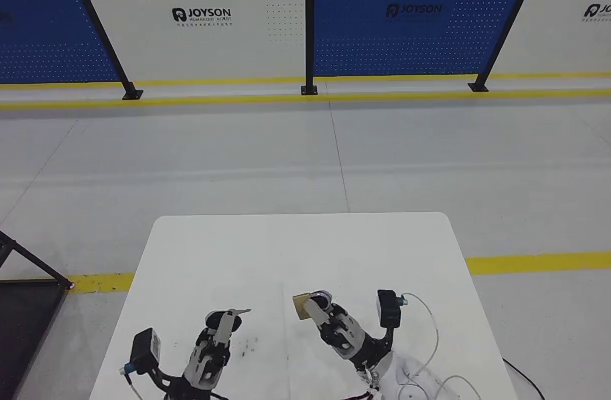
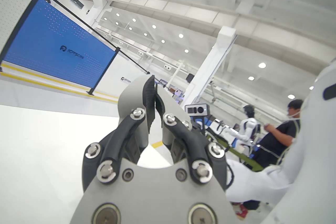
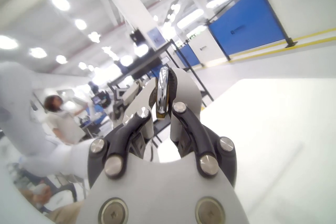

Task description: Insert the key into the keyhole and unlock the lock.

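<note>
key (image 1: 242,312) left of lock (image 1: 302,304), both above table (image 1: 285,250)

brass-yellow lock (image 1: 302,303) with chrome shackle (image 3: 162,89); silver key (image 1: 241,312); white table (image 1: 285,250); blue dotted fence panels (image 1: 45,40).

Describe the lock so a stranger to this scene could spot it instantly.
Over the white table, look to the middle. The lock is clamped in the jaws of the right gripper. Its brass body and shiny chrome shackle set it apart from the thin silver key in the left gripper.
</note>
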You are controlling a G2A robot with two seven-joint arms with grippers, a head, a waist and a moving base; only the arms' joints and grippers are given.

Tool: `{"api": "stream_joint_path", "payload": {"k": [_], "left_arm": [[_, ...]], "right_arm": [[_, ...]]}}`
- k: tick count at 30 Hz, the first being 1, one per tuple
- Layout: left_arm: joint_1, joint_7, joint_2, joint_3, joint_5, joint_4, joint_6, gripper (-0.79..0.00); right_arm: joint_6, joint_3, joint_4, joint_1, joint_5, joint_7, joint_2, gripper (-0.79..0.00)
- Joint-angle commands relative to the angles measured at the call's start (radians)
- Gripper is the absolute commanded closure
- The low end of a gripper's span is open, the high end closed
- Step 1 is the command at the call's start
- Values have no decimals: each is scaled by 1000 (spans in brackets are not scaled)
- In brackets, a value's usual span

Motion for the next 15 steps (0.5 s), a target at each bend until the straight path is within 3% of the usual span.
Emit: {"api": "stream_joint_path", "payload": {"k": [1,5,15], "left_arm": [[-36,-14,-6,47,-65,20,-28,0],[-75,-44,-12,88,-120,48,-48,0],[-75,-44,-12,88,-120,48,-48,0]], "right_arm": [[-52,-35,30,24,54,-20,-10,0],[-76,-57,57,48,85,2,-16,0],[-76,-57,57,48,85,2,-16,0]]}}
